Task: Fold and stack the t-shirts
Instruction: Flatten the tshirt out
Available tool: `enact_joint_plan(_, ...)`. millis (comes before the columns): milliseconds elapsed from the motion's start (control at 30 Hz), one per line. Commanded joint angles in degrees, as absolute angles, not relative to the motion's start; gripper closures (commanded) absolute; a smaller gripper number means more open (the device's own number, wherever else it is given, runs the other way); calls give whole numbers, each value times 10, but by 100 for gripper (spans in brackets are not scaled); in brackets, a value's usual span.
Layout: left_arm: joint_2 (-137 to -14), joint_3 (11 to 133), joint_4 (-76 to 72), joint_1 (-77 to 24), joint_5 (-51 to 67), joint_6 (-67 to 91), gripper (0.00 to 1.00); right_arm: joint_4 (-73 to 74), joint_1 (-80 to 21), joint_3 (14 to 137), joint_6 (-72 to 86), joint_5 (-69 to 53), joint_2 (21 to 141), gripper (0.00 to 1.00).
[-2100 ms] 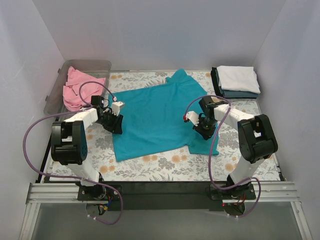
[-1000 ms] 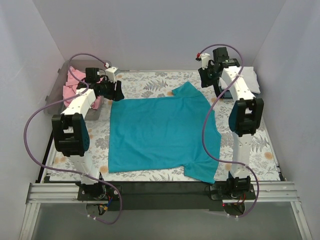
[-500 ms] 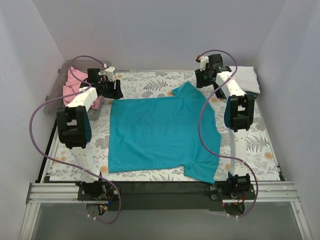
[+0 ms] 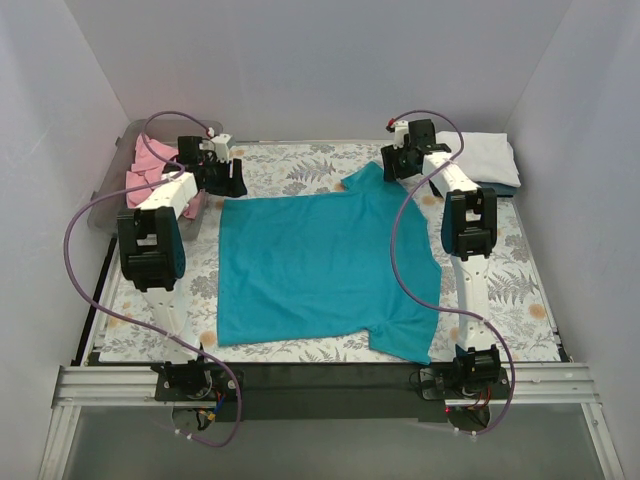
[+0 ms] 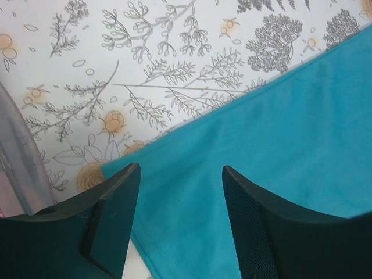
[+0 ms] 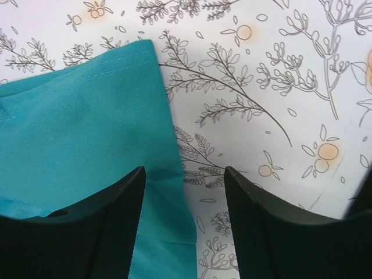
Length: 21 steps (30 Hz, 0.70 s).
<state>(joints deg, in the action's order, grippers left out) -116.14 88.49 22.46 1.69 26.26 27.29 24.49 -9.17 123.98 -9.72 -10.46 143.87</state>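
A teal t-shirt [image 4: 320, 270] lies spread flat on the floral cloth. My left gripper [image 4: 232, 185] hovers open over its far left corner; in the left wrist view the teal cloth [image 5: 279, 145] runs under the left gripper [image 5: 181, 171], with nothing between the fingers. My right gripper [image 4: 390, 165] is open at the far right sleeve, and its jaws [image 6: 185, 171] straddle the edge of the teal sleeve [image 6: 87, 128] without pinching it. A pink t-shirt [image 4: 150, 165] sits in the bin. A folded white t-shirt [image 4: 485, 155] rests on a dark grey-blue one [image 4: 503, 187].
A clear plastic bin [image 4: 110, 195] stands at the far left, its wall showing in the left wrist view [image 5: 17, 163]. White walls close in three sides. The floral table cloth [image 4: 520, 290] shows around the teal shirt. Both arms stretch along the shirt's sides.
Earlier the arms dragged the teal shirt and laid it flat. Over the last second the right gripper came down and left toward the sleeve, its jaws widening. The left gripper barely shifted.
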Motion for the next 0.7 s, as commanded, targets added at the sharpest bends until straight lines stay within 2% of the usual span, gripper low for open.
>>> enact_joint_plan(0,-1174,922,231,16,252,277,42,223,-100,1258,-108,-117,1441,36)
enact_joint_plan(100,-1180,931,234,17,261,281,42,221,-102,1261,-99,-133,1436,41)
enact_joint_plan(267,-1182,926,236,17,265,276,42,199,-105,1260,-79,-146,1416,41)
enact_joint_plan(467,-1182,927,241,17,265,275,41,163,-111,1248,-74,-109,1418,34)
enact_joint_plan(533,-1183,930,244,17,265,275,41,151,-110,1238,-65,-101,1422,26)
enact_joint_plan(667,-1188,940,253,17,266,274,41,151,-111,1237,-68,-124,1429,23)
